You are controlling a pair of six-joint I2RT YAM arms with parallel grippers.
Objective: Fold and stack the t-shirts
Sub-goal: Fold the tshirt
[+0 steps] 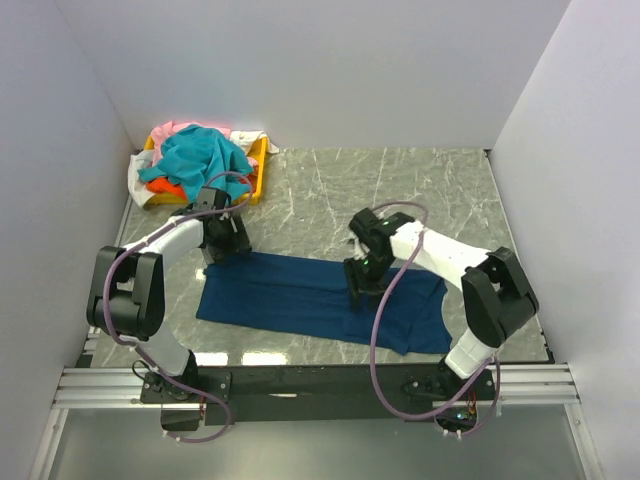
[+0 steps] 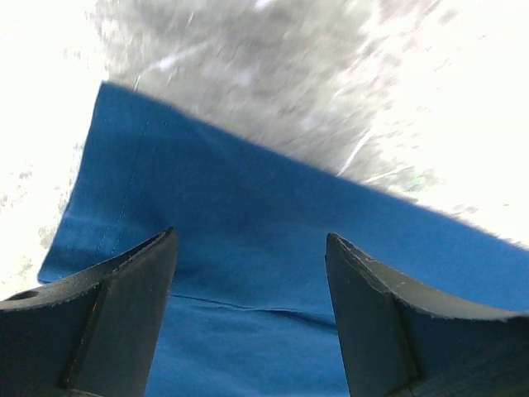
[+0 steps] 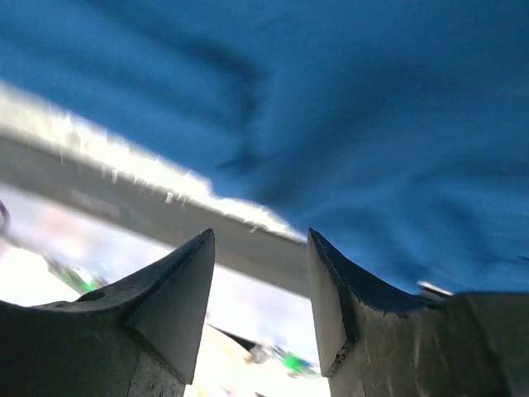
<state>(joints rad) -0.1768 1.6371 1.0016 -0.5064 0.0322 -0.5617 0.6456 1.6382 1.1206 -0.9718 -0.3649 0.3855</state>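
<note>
Marble surface (image 1: 400,190): navy t-shirt (image 1: 300,295) lower centre, folded into long strip. Left pincer (image 1: 228,245) open at its upper-left corner; right pincer (image 1: 360,290) open, empty, mid-shirt. Risk: low fingers snag cloth, drag fold apart

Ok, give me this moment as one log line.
navy t-shirt: flat on table | left gripper: open over its far left corner | right gripper: open, empty | other shirts: piled in yellow tray

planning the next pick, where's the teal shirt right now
In the top view the teal shirt lies topmost in the yellow tray, at the far left corner of the table.
</note>
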